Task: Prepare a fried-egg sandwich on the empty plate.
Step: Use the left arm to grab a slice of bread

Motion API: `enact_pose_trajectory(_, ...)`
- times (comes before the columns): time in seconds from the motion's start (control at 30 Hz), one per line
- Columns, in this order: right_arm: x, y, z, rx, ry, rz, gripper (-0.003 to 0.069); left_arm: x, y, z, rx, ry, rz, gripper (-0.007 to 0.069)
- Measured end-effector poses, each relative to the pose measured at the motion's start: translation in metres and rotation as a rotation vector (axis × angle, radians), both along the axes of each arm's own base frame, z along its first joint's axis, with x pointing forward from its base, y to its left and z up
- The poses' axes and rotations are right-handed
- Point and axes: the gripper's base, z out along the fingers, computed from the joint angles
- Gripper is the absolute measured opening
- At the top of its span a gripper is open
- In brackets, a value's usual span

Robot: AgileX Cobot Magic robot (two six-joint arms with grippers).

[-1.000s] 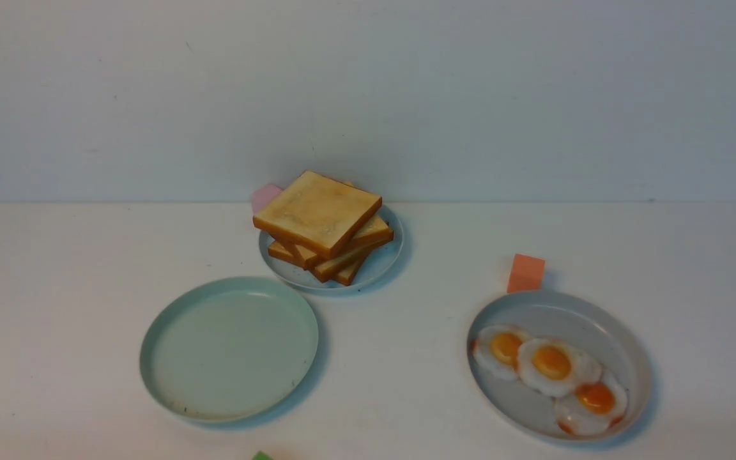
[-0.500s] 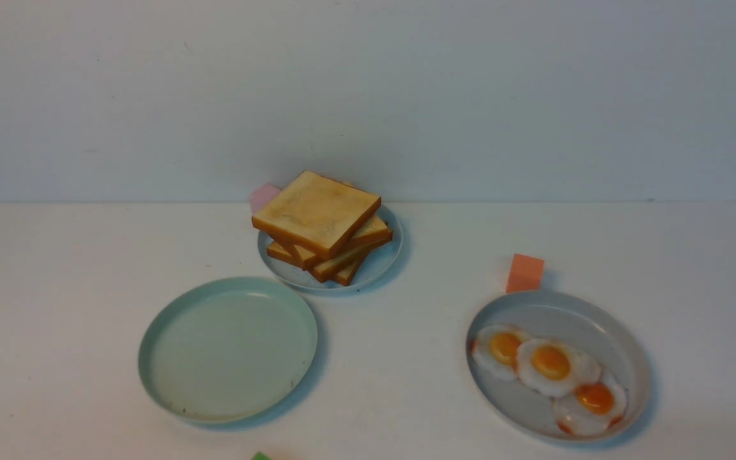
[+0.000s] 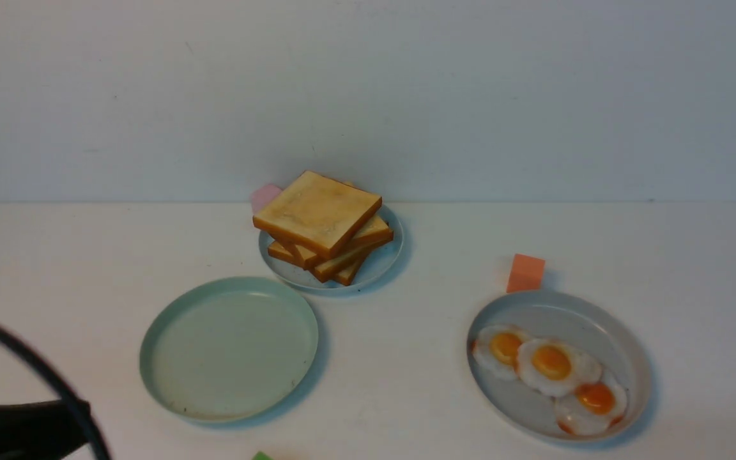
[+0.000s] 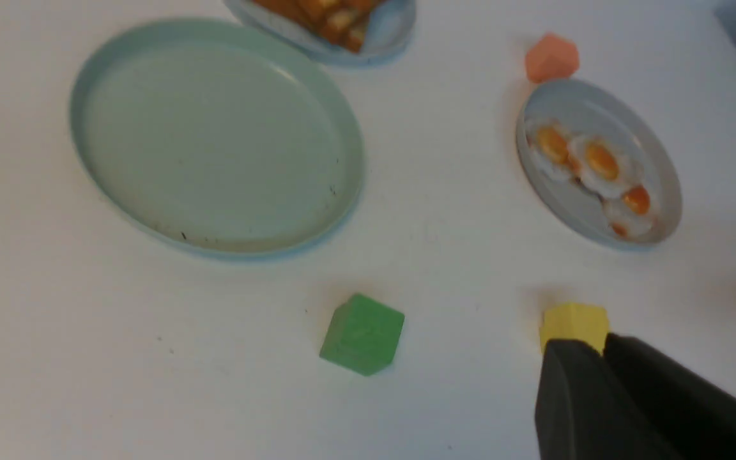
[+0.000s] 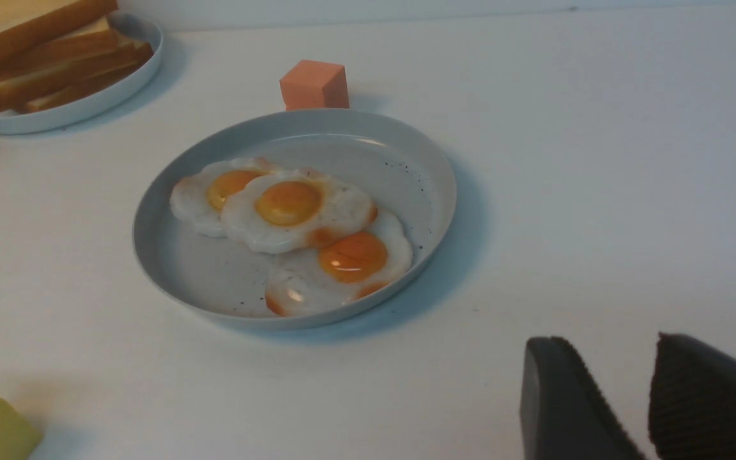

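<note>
Currently, the left gripper (image 4: pixel 601 348) has its two black fingers pressed together, with nothing pinched between them. A yellow block (image 4: pixel 574 322) stands on the white table (image 3: pixel 406 358) directly beyond the fingertips and is partly hidden by them. The tips are well above it and do not touch it. A green block (image 4: pixel 361 333) stands apart from the yellow block, on the side nearer the mint-green plate (image 4: pixel 214 140).

The mint-green plate lies farther ahead of the left gripper, past the green block. It sits flat on the table, with a few dark specks near its rim, and carries no food. No sandwich is assembled on it yet.

Beyond the far rim of that plate, as seen from the left gripper, a smaller plate (image 3: pixel 381 265) holds the toast slices (image 3: pixel 317 214). They are piled unevenly, with the corners offset. A pink block (image 3: pixel 266 195) shows behind the pile.

The right gripper (image 5: pixel 617 348) has its fingers spread, with bare table visible in the gap. It holds nothing. A grey plate (image 5: pixel 374 160) lies near, ahead of its fingertips and clear of them. Three fried eggs (image 5: pixel 291 220) rest on this plate in an overlapping row. An orange block (image 5: pixel 315 84) stands just beside the rim farthest from the right gripper.
</note>
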Motion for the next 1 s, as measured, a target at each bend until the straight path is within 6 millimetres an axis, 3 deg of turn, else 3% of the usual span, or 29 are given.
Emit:
enact_pose_trajectory(0.07, 0.000, 0.000, 0.001, 0.022, -0.008, -0.003, 0.0241, 0.011, -0.005, -0.004, 0.014, 0.052, -0.020, 0.0067)
enact_pose_trajectory(0.2, 0.002, 0.004, 0.004, 0.296, -0.043, -0.031, 0.0241, 0.024, -0.015, -0.016, 0.071, 0.124, -0.097, 0.0069)
enact_pose_trajectory(0.4, 0.004, 0.003, 0.020, 0.656, -0.180, -0.092, 0.0241, 0.032, -0.025, -0.019, 0.111, 0.088, -0.169, 0.0071)
enact_pose_trajectory(0.5, 0.002, 0.005, 0.031, 0.698, -0.183, -0.063, 0.0225, 0.046, -0.030, -0.015, 0.131, 0.085, -0.180, 0.0071)
enact_pose_trajectory(0.57, -0.003, 0.013, 0.058, 0.605, -0.158, 0.032, 0.0180, 0.060, -0.037, -0.009, 0.165, 0.104, -0.222, 0.0069)
enact_pose_trajectory(0.6, -0.004, 0.014, 0.061, 0.604, -0.152, 0.042, 0.0174, 0.060, -0.037, -0.010, 0.169, 0.106, -0.227, 0.0069)
enact_pose_trajectory(0.63, -0.008, 0.021, 0.090, 0.483, -0.096, 0.133, 0.0116, 0.074, -0.043, -0.005, 0.191, 0.129, -0.256, 0.0057)
enact_pose_trajectory(0.7, -0.008, 0.025, 0.111, 0.373, -0.023, 0.197, 0.0069, 0.088, -0.049, -0.001, 0.204, 0.145, -0.274, 0.0035)
enact_pose_trajectory(0.77, -0.007, 0.032, 0.146, 0.217, 0.148, 0.318, -0.0001, 0.118, -0.060, 0.003, 0.226, 0.154, -0.286, -0.0013)
enact_pose_trajectory(0.8, -0.005, 0.034, 0.165, 0.164, 0.200, 0.363, -0.0008, 0.133, -0.066, 0.005, 0.241, 0.152, -0.291, -0.0013)
enact_pose_trajectory(0.83, -0.004, 0.034, 0.167, 0.156, 0.210, 0.369, -0.0008, 0.136, -0.066, 0.005, 0.243, 0.153, -0.290, -0.0013)
enact_pose_trajectory(0.87, 0.002, 0.034, 0.182, 0.080, 0.268, 0.416, -0.0006, 0.156, -0.075, 0.004, 0.264, 0.152, -0.298, -0.0013)
enact_pose_trajectory(1.0, 0.018, 0.039, 0.210, -0.071, 0.337, 0.509, 0.0004, 0.205, -0.101, -0.005, 0.314, 0.153, -0.336, -0.0013)
